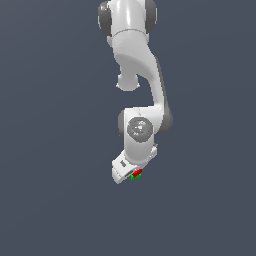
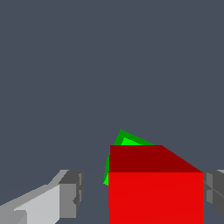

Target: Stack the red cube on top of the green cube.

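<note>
In the wrist view the red cube fills the space between my fingers, and the green cube peeks out from behind and under it, turned at an angle. My gripper is open: one finger stands clear of the red cube with a gap, while the other finger is right at the cube's side. In the exterior view the red cube sits directly on the green cube, both at the tip of the gripper, which hides most of them.
The arm reaches down from the top of the exterior view. A plain dark grey floor surrounds the cubes. Nothing else is in view.
</note>
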You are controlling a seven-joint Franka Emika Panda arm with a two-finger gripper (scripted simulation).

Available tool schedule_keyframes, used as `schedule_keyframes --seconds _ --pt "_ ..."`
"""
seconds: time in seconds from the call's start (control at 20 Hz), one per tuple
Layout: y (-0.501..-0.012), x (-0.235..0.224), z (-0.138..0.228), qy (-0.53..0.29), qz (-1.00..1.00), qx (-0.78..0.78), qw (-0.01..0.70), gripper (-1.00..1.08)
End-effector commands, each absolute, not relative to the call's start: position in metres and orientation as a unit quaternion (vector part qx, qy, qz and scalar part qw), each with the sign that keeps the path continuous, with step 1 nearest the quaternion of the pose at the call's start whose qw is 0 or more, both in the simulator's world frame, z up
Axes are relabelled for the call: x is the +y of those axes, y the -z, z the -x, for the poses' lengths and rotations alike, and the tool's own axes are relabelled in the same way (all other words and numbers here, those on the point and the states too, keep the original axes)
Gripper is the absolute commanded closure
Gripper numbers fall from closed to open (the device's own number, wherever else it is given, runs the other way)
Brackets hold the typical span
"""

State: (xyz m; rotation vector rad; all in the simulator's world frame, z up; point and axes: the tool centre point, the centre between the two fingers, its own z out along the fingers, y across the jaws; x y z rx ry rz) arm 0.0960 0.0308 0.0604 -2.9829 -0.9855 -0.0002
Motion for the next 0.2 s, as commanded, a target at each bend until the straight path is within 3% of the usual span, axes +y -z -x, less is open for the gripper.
schedule_keyframes --seconds 0.0,0.15 --pt "-0.0604 0.0309 -0.096 0.0 0.95 -0.314 0.0 -0.92" --pt "-0.0604 0.0309 -0.096 0.0 0.95 -0.314 0.0 -0.92"
